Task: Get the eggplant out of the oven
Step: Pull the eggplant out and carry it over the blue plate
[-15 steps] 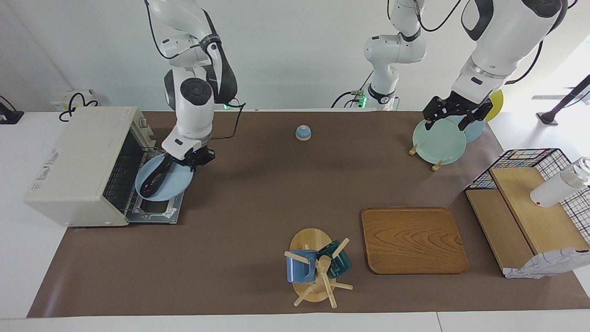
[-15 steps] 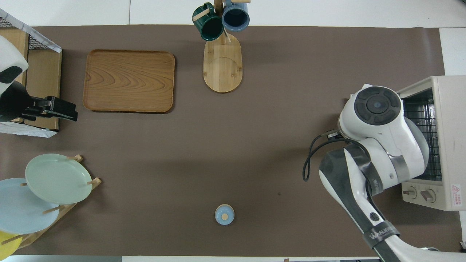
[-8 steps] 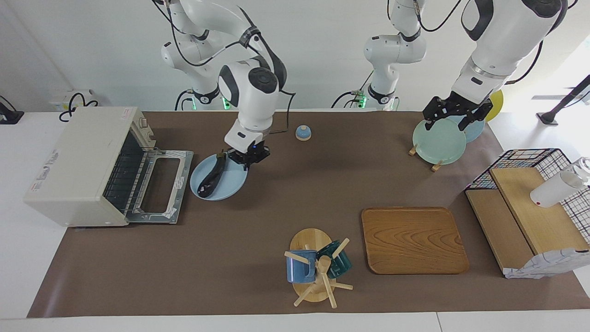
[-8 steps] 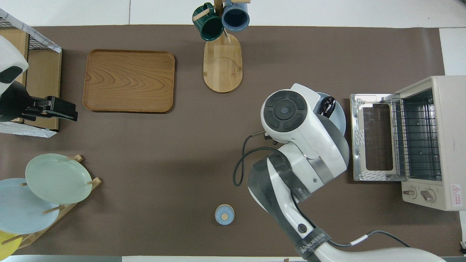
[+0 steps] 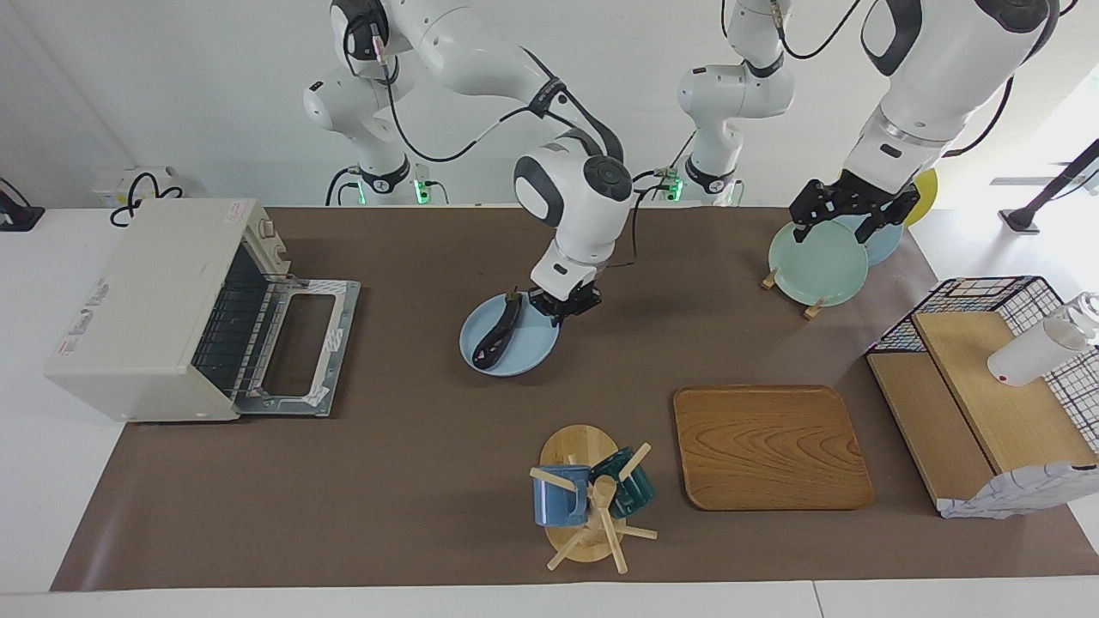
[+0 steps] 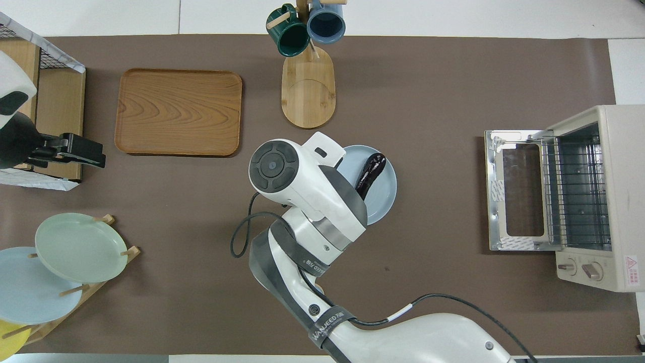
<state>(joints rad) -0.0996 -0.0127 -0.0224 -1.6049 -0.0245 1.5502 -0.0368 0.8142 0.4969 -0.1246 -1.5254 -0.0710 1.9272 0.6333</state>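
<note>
Over mid-table | right gripper (image 5: 562,306) pinching plate (image 5: 524,354) rim, apparently | eggplant (image 5: 498,335) aboard | left gripper (image 5: 846,216) spread

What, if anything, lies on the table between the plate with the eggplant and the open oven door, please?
Nothing: in both views only bare brown mat lies between the blue plate, which carries the eggplant, and the oven door.

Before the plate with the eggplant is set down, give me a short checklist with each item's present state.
1. Eggplant lies on the blue plate: ok.
2. Right claw shut on the plate's rim: ok.
3. Plate well away from the oven, whose door hangs open: ok.
4. Plate resting on the mat or in the air: in the air.
5. Left claw open near the plate rack, waiting: ok.
</note>
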